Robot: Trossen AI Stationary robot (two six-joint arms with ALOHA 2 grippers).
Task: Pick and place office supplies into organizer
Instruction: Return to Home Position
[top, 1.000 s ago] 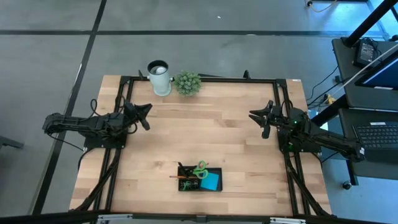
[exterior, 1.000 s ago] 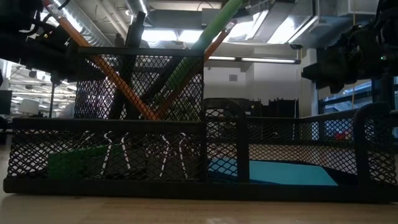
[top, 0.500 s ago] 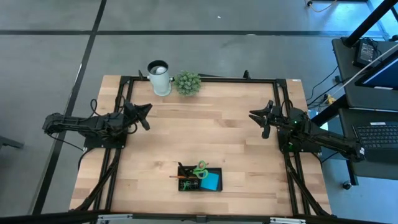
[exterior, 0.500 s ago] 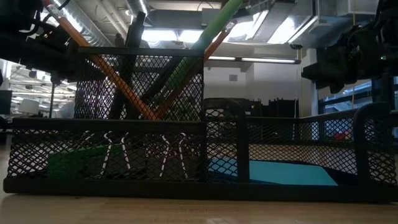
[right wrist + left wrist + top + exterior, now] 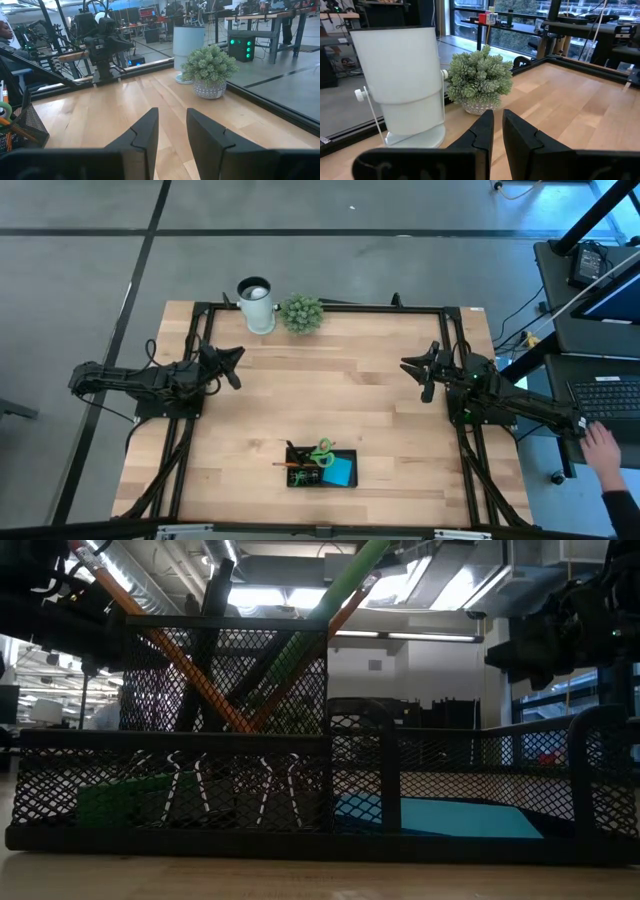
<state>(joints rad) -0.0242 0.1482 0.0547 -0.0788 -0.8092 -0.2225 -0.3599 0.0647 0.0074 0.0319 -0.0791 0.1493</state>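
The organizer (image 5: 352, 452) is shown near the table's front edge, well apart from both arms. It is already loaded with the scissors (image 5: 322, 451) and the blue sticky pad (image 5: 338, 471). The left gripper (image 5: 497, 114) and right gripper (image 5: 172, 112) are held empty at opposite sides, fingers parted, the left seemingly only just. A person's hand (image 5: 600, 446) is seen beside the right arm, which could strike it if swung outward.

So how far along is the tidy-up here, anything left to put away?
Looks done: the organizer holds the scissors, sticky pad, pencils and eraser. Nothing is in hand: the left gripper and right gripper sit at their table sides, jaws apart and empty. Outside it I see only the white cup and plant, so apparently nothing is left.
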